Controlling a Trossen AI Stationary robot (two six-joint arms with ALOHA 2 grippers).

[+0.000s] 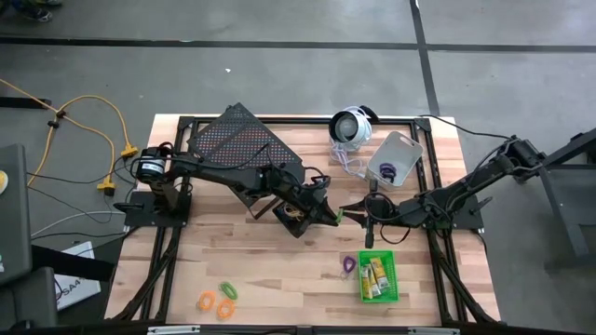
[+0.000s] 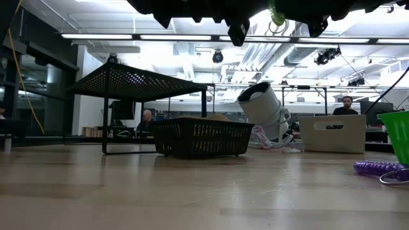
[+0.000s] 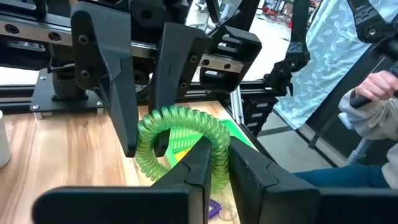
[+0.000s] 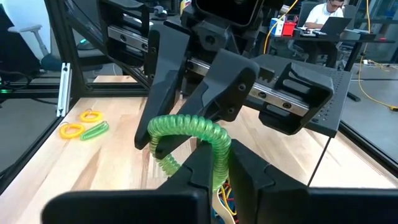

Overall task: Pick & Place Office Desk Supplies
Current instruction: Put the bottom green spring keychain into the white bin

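A green coiled elastic loop (image 1: 340, 216) hangs in the air between my two grippers above the middle of the table. My left gripper (image 3: 217, 152) comes from the left and my right gripper (image 4: 219, 155) from the right, fingertips facing, and each is shut on the loop. Under the left gripper a black bin (image 1: 296, 221) stands on the table. A green bin (image 1: 377, 276) with little yellow pieces stands toward the near edge, and a purple loop (image 1: 348, 264) lies beside it. Two orange loops (image 1: 207, 301) and a green loop (image 1: 228, 291) lie near left. My left gripper pinches one side of the green loop's arc (image 3: 219, 140) between its two fingers, coming about level from the table's left. The loop is lifted clear of the table. My right gripper pinches the opposite side of the same loop (image 4: 217, 142) between its two fingers, coming about level from the table's right. The coil arches across to the other gripper's fingertips.
A large black mesh rack (image 1: 237, 140) stands far left, behind the left arm. A round white-and-black device (image 1: 351, 126) with a cord and a grey bin (image 1: 396, 160) holding a purple loop sit at the far right. Bare wood lies along the near middle. A person's hand (image 3: 373, 87) shows beyond the table.
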